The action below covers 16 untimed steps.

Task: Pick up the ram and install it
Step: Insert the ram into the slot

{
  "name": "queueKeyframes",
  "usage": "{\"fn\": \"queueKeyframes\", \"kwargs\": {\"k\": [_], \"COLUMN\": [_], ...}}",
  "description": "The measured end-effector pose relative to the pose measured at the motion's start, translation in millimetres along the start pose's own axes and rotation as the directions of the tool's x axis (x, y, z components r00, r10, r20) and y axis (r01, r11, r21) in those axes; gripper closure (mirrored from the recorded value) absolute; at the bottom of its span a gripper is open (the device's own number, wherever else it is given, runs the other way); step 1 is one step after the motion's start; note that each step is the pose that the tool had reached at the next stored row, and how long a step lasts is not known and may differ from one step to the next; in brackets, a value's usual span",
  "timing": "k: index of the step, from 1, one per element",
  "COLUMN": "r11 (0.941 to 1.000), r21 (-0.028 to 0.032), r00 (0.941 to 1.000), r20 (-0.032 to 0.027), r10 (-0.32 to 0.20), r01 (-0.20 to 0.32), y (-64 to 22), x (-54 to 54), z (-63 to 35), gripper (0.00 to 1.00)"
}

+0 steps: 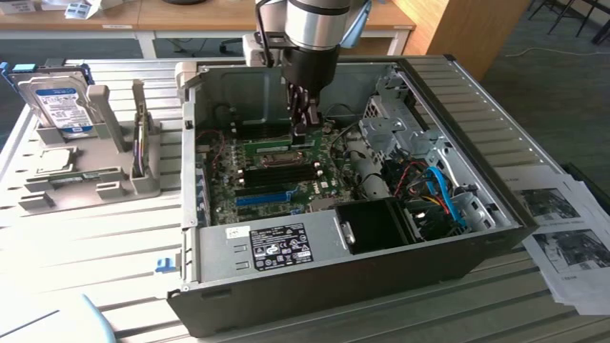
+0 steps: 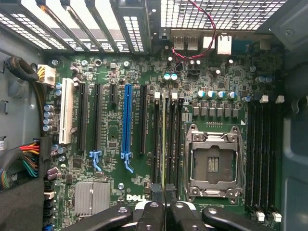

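Observation:
My gripper (image 1: 303, 133) reaches down into the open computer case (image 1: 496, 214), just over the motherboard beside the CPU socket (image 1: 283, 153). In the wrist view the black fingers (image 2: 153, 208) stand close together, shut on the ram (image 2: 163, 144). The ram appears edge-on as a thin green-yellow strip. It lies in line with the black memory slots (image 2: 171, 139) next to the CPU socket (image 2: 214, 163). Whether the ram touches its slot I cannot tell.
A long bright-blue slot (image 2: 126, 120) lies further along the board. A second bank of black slots (image 2: 262, 149) runs past the socket. Outside the case, a grey holder (image 1: 91, 182) carries a hard drive (image 1: 57, 107). Papers (image 1: 567, 236) lie at the exterior view's right.

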<state>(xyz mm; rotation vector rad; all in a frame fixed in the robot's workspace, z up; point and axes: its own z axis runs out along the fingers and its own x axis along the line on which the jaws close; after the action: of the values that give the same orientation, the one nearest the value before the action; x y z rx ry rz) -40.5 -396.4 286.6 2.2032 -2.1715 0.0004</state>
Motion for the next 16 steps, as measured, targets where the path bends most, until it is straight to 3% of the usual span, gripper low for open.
{"fn": "queueKeyframes", "kwargs": {"k": [16], "r11": [1.0000], "r21": [0.0000], "r00": [1.0000], "r20": [0.0000], "r10": [0.000], "r01": [0.000], "y": [-0.3], "x": [-0.3], "z": [7.3], "gripper": [0.89]}}
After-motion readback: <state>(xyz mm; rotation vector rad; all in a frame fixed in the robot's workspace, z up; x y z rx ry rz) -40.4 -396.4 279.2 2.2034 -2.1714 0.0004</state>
